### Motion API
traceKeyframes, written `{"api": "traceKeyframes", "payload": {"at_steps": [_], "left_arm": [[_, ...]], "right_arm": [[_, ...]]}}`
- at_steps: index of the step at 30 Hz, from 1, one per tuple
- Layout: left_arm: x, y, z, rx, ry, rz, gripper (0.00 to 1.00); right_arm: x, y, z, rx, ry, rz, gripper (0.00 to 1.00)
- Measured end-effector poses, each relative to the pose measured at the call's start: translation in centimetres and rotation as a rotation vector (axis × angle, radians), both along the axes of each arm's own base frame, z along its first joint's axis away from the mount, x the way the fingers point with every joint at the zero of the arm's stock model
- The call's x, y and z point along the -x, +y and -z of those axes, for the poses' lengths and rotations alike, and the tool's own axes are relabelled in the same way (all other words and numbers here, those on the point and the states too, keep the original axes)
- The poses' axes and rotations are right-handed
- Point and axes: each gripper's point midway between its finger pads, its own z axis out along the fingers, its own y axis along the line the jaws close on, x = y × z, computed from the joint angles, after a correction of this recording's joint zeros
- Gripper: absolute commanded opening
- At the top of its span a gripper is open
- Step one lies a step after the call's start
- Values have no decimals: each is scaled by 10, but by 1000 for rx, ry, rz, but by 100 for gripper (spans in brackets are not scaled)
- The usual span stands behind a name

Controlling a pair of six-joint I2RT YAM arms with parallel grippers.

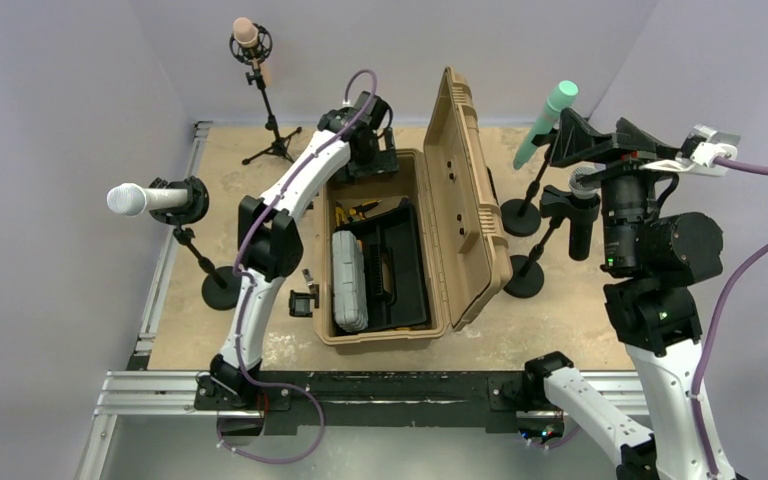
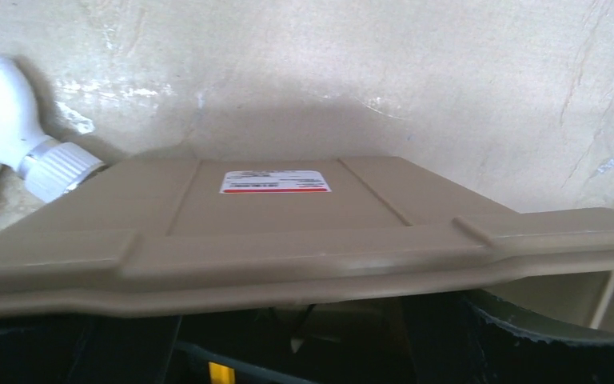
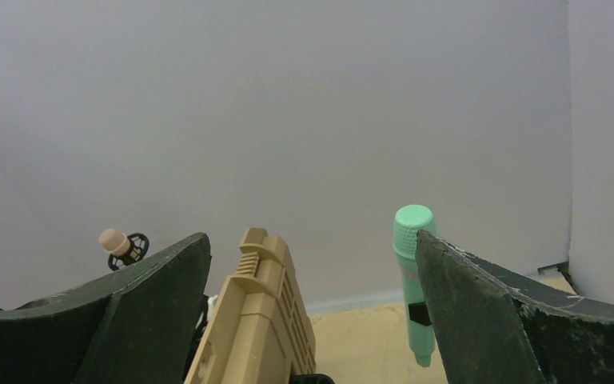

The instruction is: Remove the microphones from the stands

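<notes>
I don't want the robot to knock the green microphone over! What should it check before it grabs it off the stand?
1. Right gripper open: ok, fingers spread wide.
2. Mint-green stick microphone centred between them: not ok, it sits right beside one finger.
3. Fingers touching the microphone: cannot tell.
4. Microphone seated in its black round-based stand: ok.
5. Open tan plastic case lid clear of the right gripper: ok, apart in the top view.
6. Left gripper out of the way: ok, over the case's far end.
</notes>
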Motion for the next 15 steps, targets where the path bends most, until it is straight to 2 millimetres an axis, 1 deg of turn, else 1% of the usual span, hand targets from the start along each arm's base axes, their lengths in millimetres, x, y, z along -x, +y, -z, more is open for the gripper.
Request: {"api": "traceKeyframes", "payload": {"at_steps": [3,7,10,12,15], "left_arm": [[0,-9,3,7,4,-5,100],[-8,-15,4,9,-19,-13,100],[-23,-23,7,31,-55,-6,100],[-35,-28,11,46,-87,-10,100],[-56,-35,12,81,-146,-15,100]], "right_arm": [[-3,1,2,2,7,-1,99],[-5,3,3,0,11,-7,99],[-5,4,2,0,10,-16,99],[-5,6,2,-1,8,-25,99],[-5,7,2,-2,9,-31,99]]}}
